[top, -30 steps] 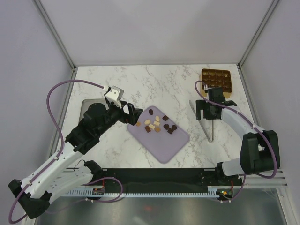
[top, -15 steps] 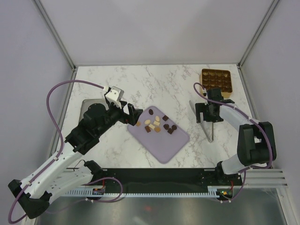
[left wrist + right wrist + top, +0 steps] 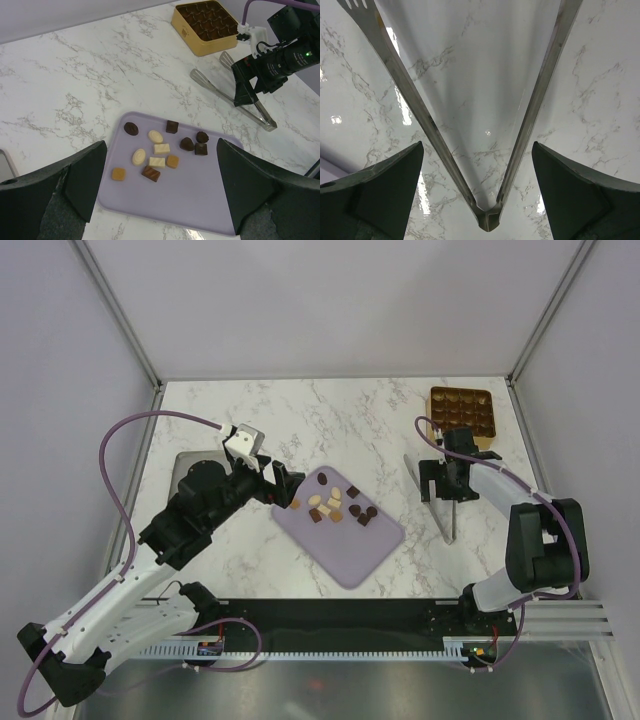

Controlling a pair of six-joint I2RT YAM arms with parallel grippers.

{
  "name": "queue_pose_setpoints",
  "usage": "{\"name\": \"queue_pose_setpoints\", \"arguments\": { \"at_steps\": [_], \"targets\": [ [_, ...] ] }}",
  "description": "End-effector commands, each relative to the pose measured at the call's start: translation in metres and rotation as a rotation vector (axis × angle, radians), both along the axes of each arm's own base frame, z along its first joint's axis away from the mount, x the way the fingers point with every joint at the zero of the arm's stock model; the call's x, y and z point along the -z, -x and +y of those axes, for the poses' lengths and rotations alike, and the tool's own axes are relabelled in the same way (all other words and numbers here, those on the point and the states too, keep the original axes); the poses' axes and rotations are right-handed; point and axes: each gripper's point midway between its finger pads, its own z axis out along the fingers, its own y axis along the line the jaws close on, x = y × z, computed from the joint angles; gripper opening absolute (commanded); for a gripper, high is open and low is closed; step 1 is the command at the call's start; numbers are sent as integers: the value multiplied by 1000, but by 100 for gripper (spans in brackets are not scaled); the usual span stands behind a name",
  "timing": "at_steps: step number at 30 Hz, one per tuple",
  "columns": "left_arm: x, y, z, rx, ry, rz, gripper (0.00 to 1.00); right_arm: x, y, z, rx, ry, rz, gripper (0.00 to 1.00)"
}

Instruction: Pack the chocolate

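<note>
Left wrist view: your left gripper (image 3: 165, 195) hangs spread above the mat (image 3: 195, 175); the chocolate (image 3: 159, 148) looks light, fragile, so pinch one piece's sides gently.

The tongs (image 3: 426, 120) run past the top edge.

Gold tray (image 3: 186, 35) at far right corner; steel tongs (image 3: 448, 520) near it; lilac mat (image 3: 350, 550) centre.
</note>
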Motion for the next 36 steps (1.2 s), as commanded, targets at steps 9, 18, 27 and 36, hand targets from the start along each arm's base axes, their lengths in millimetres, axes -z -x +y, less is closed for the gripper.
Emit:
{"name": "queue_pose_setpoints", "arguments": {
  "at_steps": [9, 18, 27, 36],
  "targets": [
    [-12, -1, 1, 6, -7, -58, 98, 7, -11, 3, -34, -29, 39, 98],
    [-10, -2, 2, -4, -17, -60, 98, 16, -18, 9, -70, -52, 30, 97],
    [-12, -2, 3, -9, -17, -69, 98, 28, -20, 9, -79, -54, 19, 96],
    [-10, -3, 3, -9, -23, -65, 98, 20, -21, 11, -70, -61, 15, 88]
  ]
}}
